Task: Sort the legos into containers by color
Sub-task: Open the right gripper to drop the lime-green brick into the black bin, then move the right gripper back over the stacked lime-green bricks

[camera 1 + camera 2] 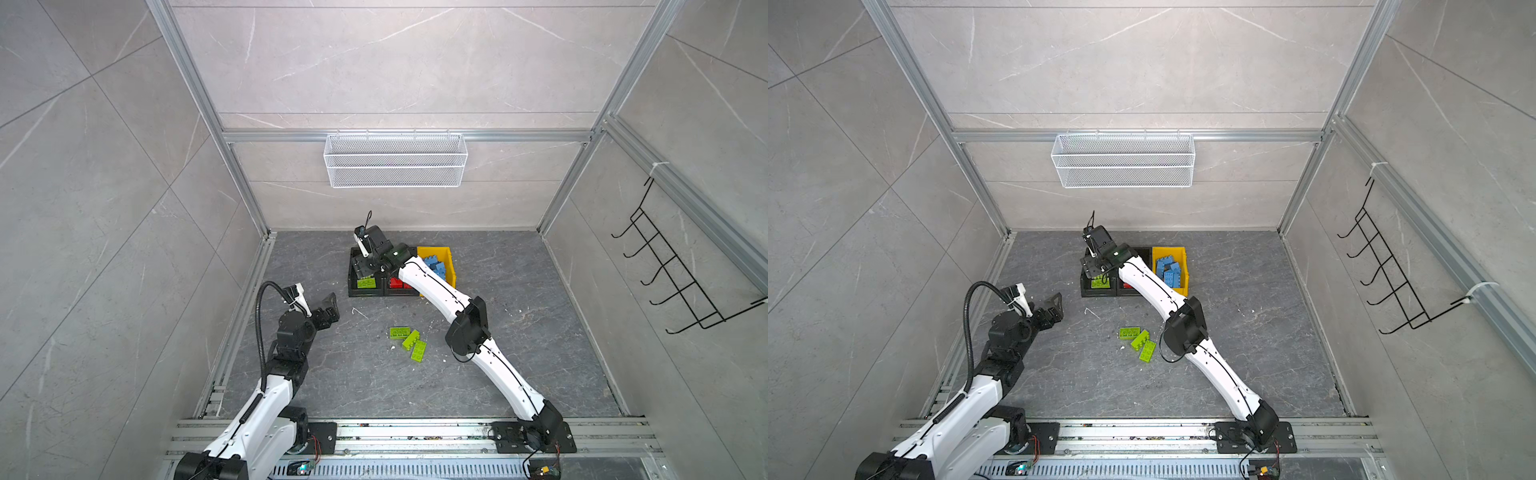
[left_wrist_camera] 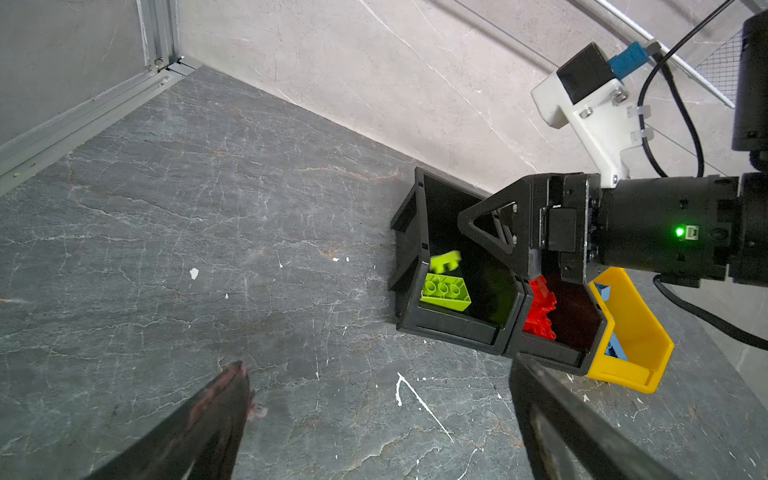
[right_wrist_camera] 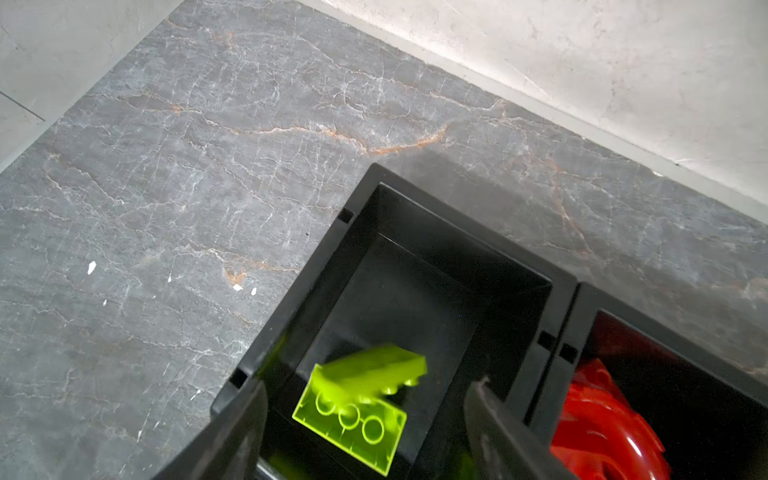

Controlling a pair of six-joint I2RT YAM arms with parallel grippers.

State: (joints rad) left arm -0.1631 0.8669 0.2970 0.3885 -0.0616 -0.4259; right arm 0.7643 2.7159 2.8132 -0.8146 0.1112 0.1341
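Grey veined stone desk (image 1: 353,374) under everything. My right end effector (image 3: 368,386) hangs over the left black plastic bin (image 3: 457,249), jaws apart, empty; a lime green studded plastic brick (image 3: 370,368) blurs loose beneath it, above a second lime brick (image 3: 353,428) inside. Three glossy lime bricks (image 1: 409,340) lie on the desk back toward my base, two slanted, one crosswise. My left end effector (image 2: 378,365), spread wide, seems as near.
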